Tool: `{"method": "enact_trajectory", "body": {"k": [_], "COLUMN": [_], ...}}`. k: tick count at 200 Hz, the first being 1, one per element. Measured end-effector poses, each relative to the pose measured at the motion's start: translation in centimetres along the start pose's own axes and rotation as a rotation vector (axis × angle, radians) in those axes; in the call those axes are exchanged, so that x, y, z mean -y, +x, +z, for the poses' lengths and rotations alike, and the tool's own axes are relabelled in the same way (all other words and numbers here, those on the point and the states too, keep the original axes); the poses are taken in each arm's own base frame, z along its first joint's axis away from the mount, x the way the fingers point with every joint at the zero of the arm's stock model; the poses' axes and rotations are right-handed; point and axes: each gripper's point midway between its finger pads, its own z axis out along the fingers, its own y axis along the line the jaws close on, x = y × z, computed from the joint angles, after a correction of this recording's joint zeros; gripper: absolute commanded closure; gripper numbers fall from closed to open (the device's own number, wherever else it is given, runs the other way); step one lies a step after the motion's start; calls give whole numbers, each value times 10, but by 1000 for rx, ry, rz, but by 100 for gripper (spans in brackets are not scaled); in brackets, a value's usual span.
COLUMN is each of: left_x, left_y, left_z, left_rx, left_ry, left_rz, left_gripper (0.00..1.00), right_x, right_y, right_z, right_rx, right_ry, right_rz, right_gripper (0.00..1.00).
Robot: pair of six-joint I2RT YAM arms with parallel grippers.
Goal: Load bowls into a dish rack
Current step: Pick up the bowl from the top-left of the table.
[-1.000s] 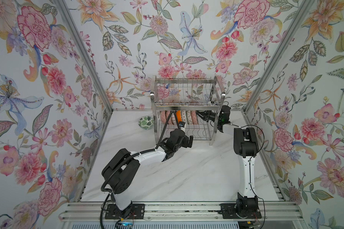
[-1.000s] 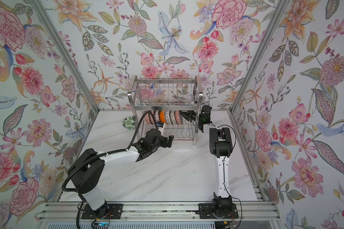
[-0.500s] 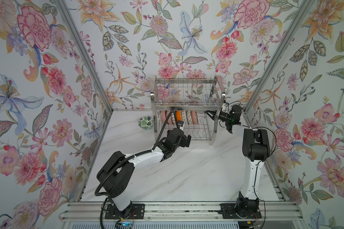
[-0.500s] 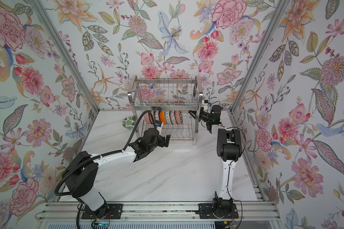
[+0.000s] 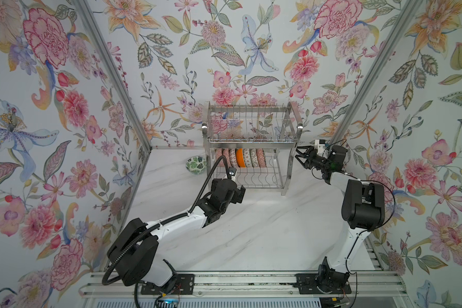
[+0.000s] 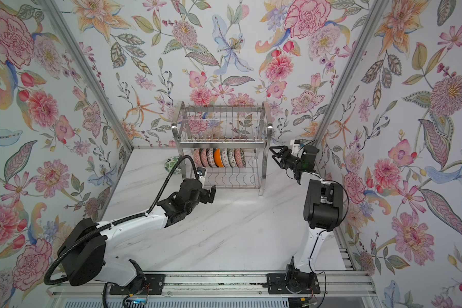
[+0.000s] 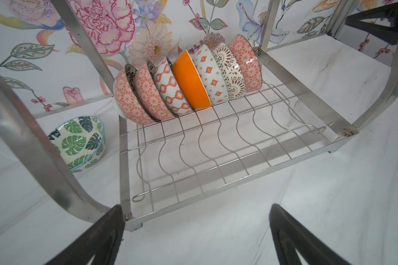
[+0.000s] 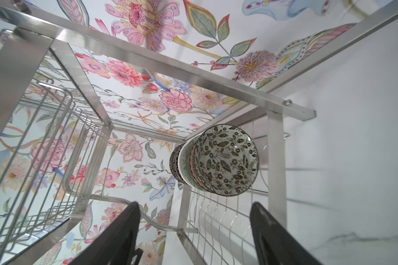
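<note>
**Q:** How do your grippers stand?

**A:** My right gripper (image 5: 297, 154) is spread wide with nothing between the fingers (image 8: 122, 229). It hangs just right of the dish rack (image 5: 251, 144), level with the gap between the two tiers, and points left into it. My left gripper (image 5: 240, 192) is also wide and bare. It hangs well above the table (image 5: 264, 226), just off the rack's near left corner.

**Q:** What is nearest each one?

**A:** On the right, the rack's right end posts stand between my fingers and the row of bowls (image 5: 239, 158). Past them the black-and-white floral bowl (image 8: 225, 160) closes the right end of the row, its inside turned to me. On the left, the lower tier's near rail and wavy wires lie between my fingers and the row.

**Q:** Where are the bowls?

**A:** Seven of them stand on edge, packed together, along the far side of the lower tier from its left end. The orange bowl (image 7: 191, 80) is in the middle. The green leaf bowl (image 7: 78, 142) sits apart on the table, just left of the rack near the far wall, upright. In the left wrist view the rack's curved left leg crosses in front of it.

**Q:** And around all that?

**A:** Floral wallpaper (image 5: 171, 80) covers the walls on the left, right and far sides.
</note>
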Motion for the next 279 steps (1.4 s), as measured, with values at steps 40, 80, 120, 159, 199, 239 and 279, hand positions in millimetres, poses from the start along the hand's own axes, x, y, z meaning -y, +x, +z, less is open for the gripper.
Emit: {"method": "enact_trajectory", "body": {"k": [40, 80, 120, 159, 199, 239, 279], "left_x": [-36, -116, -176, -218, -244, -254, -263], "left_y": [2, 2, 18, 29, 47, 68, 68], "left_z": [-16, -20, -25, -17, 14, 61, 96], "left_rx": [-9, -27, -46, -41, -35, -83, -93], "left_ry": [-72, -194, -292, -309, -276, -223, -208], "left_rz": [-32, -193, -340, -522, -715, -829, -851], "left_gripper": [1, 1, 1, 1, 1, 1, 4], "right_x": [-27, -57, -105, -143, -148, -157, -144], "right_y": [0, 19, 57, 115, 178, 228, 265], "right_z": [-34, -72, -87, -80, -58, -33, 1], "right_rx": [58, 99, 94, 43, -53, -135, -229], "right_ry": [166, 304, 366, 360, 349, 313, 325], "right_rz": [-120, -234, -406, -588, -710, -803, -847], "right_gripper": [1, 1, 1, 1, 1, 1, 1]}}
